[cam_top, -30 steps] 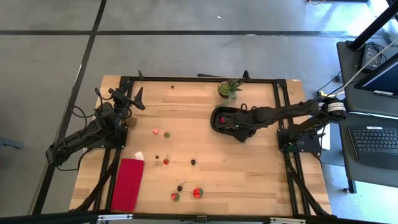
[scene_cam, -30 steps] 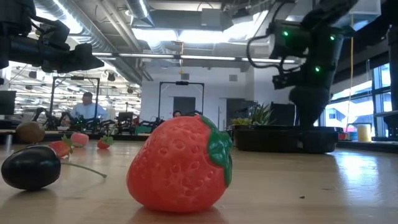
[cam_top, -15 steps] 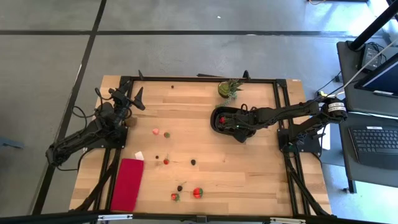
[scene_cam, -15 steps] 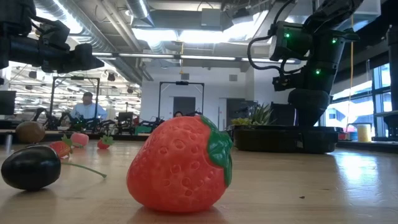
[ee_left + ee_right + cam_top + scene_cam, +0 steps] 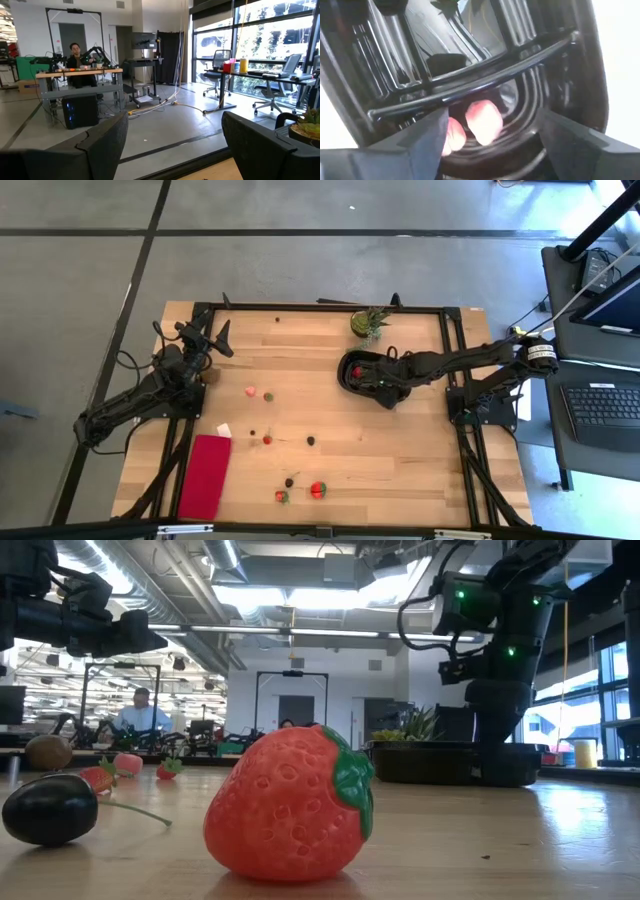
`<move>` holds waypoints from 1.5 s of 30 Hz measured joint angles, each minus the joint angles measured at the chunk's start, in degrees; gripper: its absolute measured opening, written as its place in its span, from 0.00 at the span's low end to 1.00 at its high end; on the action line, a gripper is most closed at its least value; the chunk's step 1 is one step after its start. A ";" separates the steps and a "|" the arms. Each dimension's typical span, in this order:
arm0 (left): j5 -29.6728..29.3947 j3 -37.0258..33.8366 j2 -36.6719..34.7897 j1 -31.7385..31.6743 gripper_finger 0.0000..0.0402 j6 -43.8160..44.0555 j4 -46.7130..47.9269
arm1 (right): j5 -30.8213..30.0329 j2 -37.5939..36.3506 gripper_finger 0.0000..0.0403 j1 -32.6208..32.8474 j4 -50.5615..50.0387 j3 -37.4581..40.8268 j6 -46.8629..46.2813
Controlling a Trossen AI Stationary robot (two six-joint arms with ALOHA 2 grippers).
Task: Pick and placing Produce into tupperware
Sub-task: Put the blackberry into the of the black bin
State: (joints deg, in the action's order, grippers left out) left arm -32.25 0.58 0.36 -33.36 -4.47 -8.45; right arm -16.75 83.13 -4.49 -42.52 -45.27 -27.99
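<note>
The black oval tupperware sits right of centre on the wooden table, also seen in the low view. My right gripper reaches into it, open. Two pink-red produce pieces lie on the ribbed floor between its fingers, one close by a finger; whether it touches, I cannot tell. More produce lies on the table: a strawberry, a dark berry and a pink piece. My left gripper waits open, raised at the far left.
A green potted plant stands just beyond the tupperware. A red cloth lies flat at the near left, with a small white scrap by its far end. A brown fruit sits near my left arm. A person sits beyond the table.
My right arm has stayed in place over the tupperware while its gripper opened. The produce on the table has stayed where it was.
</note>
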 joint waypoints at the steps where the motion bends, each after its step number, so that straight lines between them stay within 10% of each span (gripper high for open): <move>1: 0.00 0.01 0.00 0.00 0.79 0.00 0.01 | -0.19 -0.01 0.77 0.00 -1.38 -1.13 -0.02; 8: 0.00 0.00 0.00 0.00 0.79 0.00 0.00 | -1.21 -0.11 0.78 2.00 -0.18 -9.94 4.66; 28: -0.02 0.01 0.00 0.02 0.79 0.00 0.00 | 5.46 14.26 0.78 12.41 57.45 -9.58 32.77; 45: -0.01 0.02 0.00 0.02 0.79 0.00 0.02 | 16.56 30.81 0.78 14.87 72.33 -9.55 27.73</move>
State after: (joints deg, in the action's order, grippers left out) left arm -32.26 0.60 0.36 -33.34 -4.47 -8.43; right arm -0.18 113.94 10.38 29.81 -54.83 -0.26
